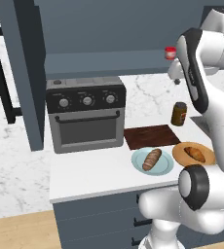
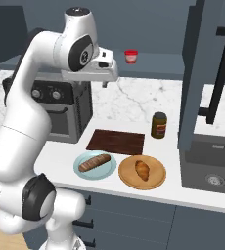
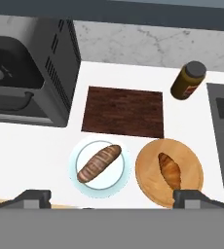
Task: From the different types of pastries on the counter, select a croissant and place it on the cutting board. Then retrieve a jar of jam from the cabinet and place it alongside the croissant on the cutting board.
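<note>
Where marble backs it, white counter (image 3: 31, 151), slate-blue drawers (image 2: 134, 219).

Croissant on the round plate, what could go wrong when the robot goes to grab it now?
The loaf on the pale blue plate lies right beside the croissant, so the open gripper, high above both, might descend on the wrong pastry. The croissant rests on a tan plate; fingers could strike its rim. The brown jar beside the cutting board could be knocked.

Even soft light, faint shadows, slightly blurry.
</note>
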